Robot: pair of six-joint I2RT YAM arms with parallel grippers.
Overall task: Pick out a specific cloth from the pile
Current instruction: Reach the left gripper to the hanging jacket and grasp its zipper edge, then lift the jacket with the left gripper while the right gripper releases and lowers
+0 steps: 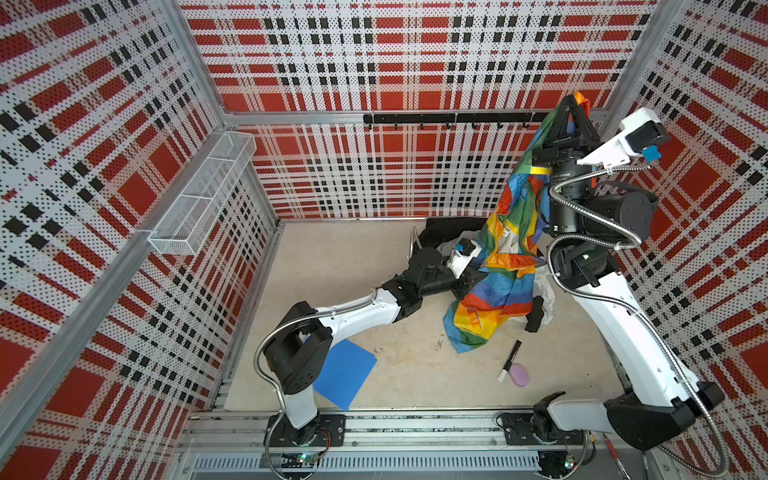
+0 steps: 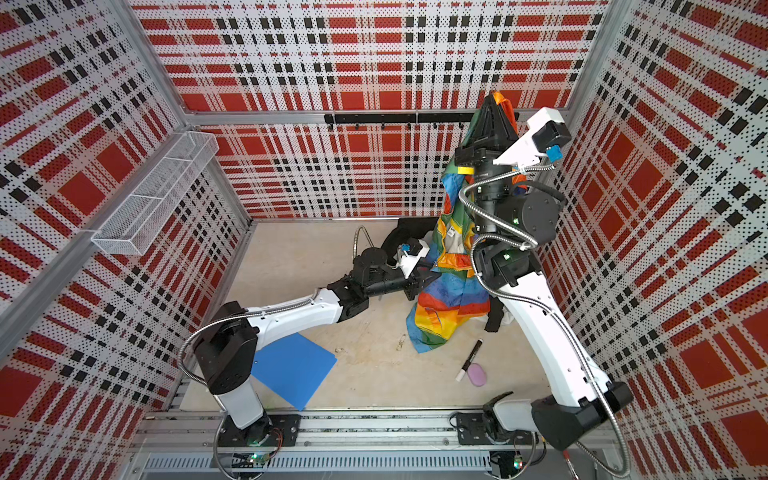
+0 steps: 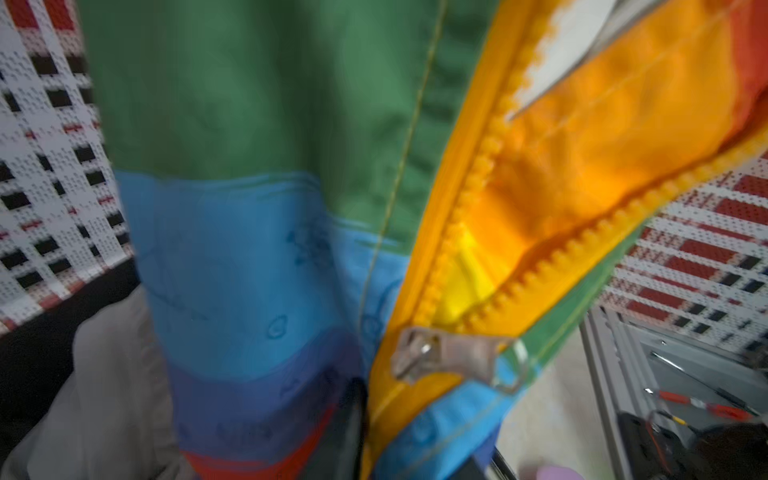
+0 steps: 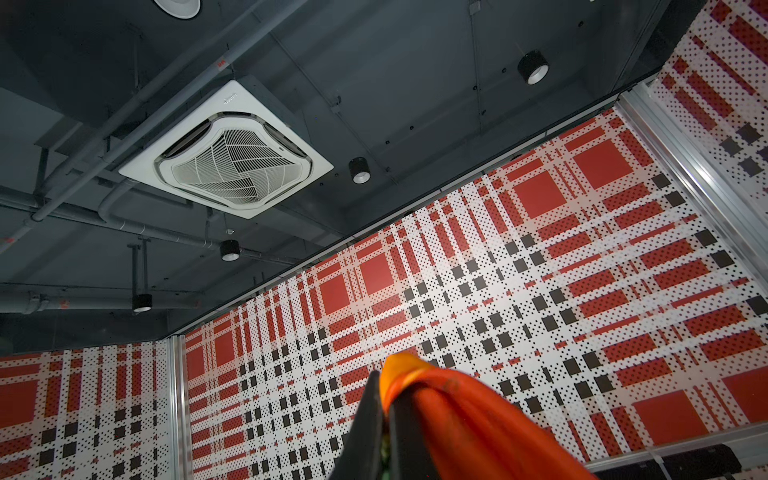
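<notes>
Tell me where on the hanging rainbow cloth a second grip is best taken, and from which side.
Probably the orange zipper edge halfway down the cloth: a likely stiffer, doubled band facing the left gripper. Come in level from that side, jaws across the edge, because the cloth hangs as an upright sheet from the shut right gripper.

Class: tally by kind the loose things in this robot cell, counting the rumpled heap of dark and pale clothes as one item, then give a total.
rainbow garment: 1
heap of other clothes: 1
marker pen: 1
purple oval object: 1
blue sheet: 1
Total: 5
</notes>
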